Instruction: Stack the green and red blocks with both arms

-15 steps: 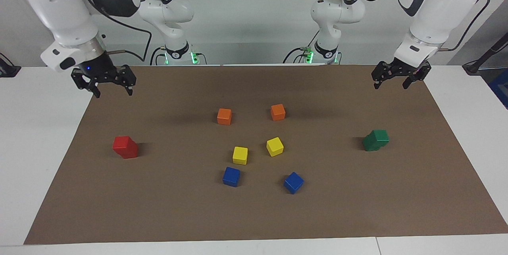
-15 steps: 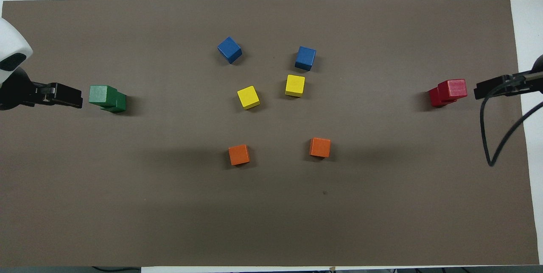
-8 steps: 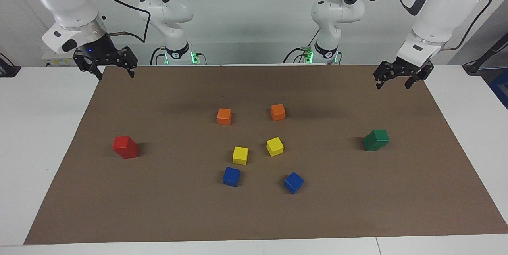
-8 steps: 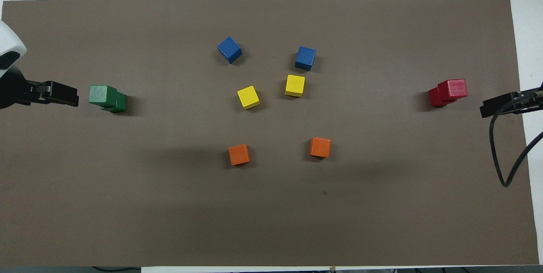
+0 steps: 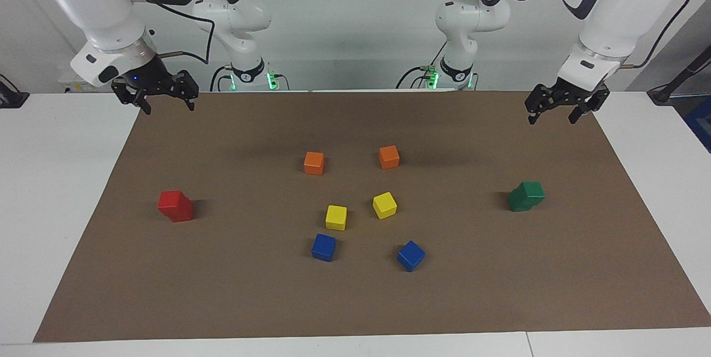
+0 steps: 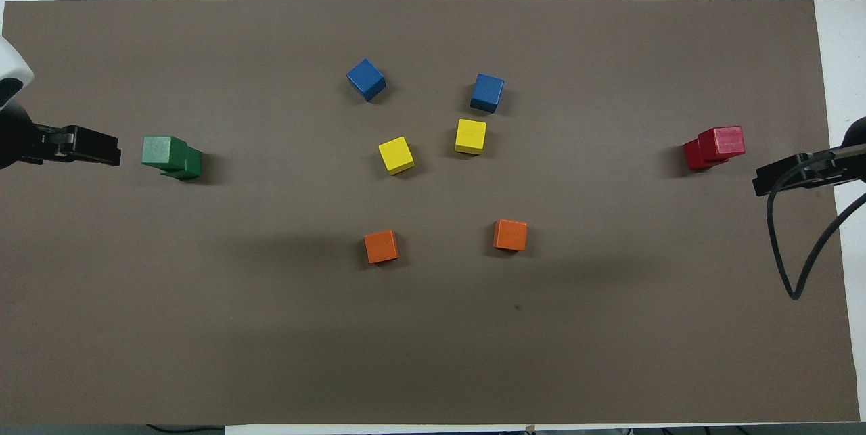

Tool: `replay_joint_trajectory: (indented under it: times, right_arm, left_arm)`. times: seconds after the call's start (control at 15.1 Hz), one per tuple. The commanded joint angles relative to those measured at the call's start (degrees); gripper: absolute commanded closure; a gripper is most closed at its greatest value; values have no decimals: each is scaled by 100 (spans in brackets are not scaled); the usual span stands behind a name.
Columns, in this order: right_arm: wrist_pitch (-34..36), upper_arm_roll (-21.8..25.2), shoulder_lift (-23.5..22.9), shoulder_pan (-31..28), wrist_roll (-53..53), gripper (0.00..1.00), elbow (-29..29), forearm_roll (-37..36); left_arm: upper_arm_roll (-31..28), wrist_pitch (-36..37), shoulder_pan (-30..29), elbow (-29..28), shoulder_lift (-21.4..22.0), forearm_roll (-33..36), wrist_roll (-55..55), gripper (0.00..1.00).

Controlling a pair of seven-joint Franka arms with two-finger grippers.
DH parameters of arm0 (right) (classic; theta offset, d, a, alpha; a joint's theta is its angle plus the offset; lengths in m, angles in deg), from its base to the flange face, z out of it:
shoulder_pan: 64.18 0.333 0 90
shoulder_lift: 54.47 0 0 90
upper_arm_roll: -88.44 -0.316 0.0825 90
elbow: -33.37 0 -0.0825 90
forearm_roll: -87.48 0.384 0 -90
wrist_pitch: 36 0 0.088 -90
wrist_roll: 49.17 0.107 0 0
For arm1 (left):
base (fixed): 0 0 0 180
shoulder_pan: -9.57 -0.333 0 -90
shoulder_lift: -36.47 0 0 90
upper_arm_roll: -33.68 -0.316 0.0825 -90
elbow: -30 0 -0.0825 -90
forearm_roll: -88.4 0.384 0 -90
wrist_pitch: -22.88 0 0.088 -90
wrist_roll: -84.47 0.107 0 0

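Two red blocks [image 5: 175, 205] stand as a stack at the right arm's end of the brown mat, the upper one offset; the stack also shows in the overhead view [image 6: 714, 147]. Two green blocks [image 5: 526, 196] form a similar offset stack at the left arm's end, also in the overhead view [image 6: 170, 156]. My right gripper [image 5: 169, 109] is open and empty, raised over the mat's side edge near the red stack; it shows in the overhead view [image 6: 771, 181] too. My left gripper [image 5: 551, 119] is open and empty, raised over the mat's other side edge, also in the overhead view [image 6: 101, 151].
Two orange cubes [image 5: 314, 162] [image 5: 389, 156], two yellow cubes [image 5: 336, 217] [image 5: 384, 205] and two blue cubes [image 5: 324, 247] [image 5: 410, 255] lie singly in the middle of the mat [image 5: 355, 301]. A black cable [image 6: 791, 266] hangs from the right arm.
The right gripper has risen and drawn back toward the robots, away from the red stack. The left gripper has risen slightly. No block has moved.
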Motion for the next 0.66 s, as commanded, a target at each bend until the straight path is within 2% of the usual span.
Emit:
replay_joint_trajectory:
  times: [0.0,0.6]
  right_arm:
    - [66,5,112,18,-73,0,25,-90]
    - [75,-4,148,0,-73,0,16,-107]
  left_arm:
    - [100,78,-127,230,-73,-99,-12,0]
    - [100,8,-119,212,-73,-99,-12,0]
